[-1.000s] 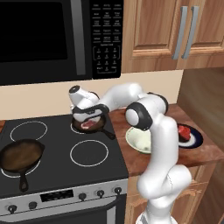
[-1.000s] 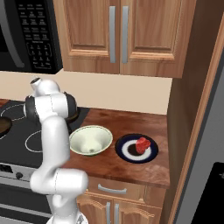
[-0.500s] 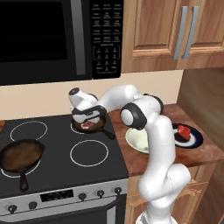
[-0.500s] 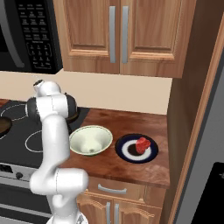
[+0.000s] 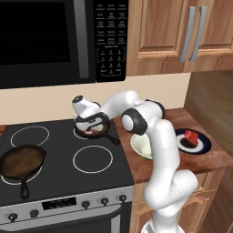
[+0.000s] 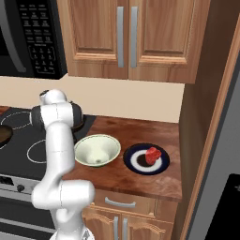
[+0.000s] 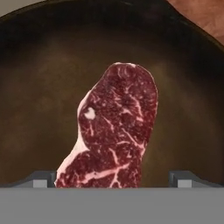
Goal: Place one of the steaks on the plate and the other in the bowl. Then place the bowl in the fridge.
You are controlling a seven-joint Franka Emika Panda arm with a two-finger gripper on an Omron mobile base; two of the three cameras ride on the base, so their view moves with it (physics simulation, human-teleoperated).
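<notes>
One raw red steak (image 7: 114, 131) lies in a small dark skillet (image 7: 39, 87) on the stove's back right burner (image 5: 93, 132). My gripper (image 5: 91, 122) hangs just above it, open, with a fingertip (image 7: 41, 178) on either side of the meat's near end. The other steak (image 6: 152, 154) rests on the dark plate (image 6: 136, 161) on the wooden counter, also seen at the right of the left base view (image 5: 202, 145). The pale bowl (image 6: 97, 150) stands empty left of the plate, partly behind my arm in the left base view (image 5: 140, 146). The grey fridge (image 6: 230, 140) rises at the far right.
A larger handled skillet (image 5: 20, 161) sits on the front left burner. A black microwave (image 5: 54, 41) hangs over the stove, with wooden cabinets (image 6: 126, 37) above the counter. A tall wooden panel (image 6: 206, 93) separates the counter from the fridge.
The hand has sunk a little closer to the small skillet and its steak. The jaws have stayed wide and nothing else has moved.
</notes>
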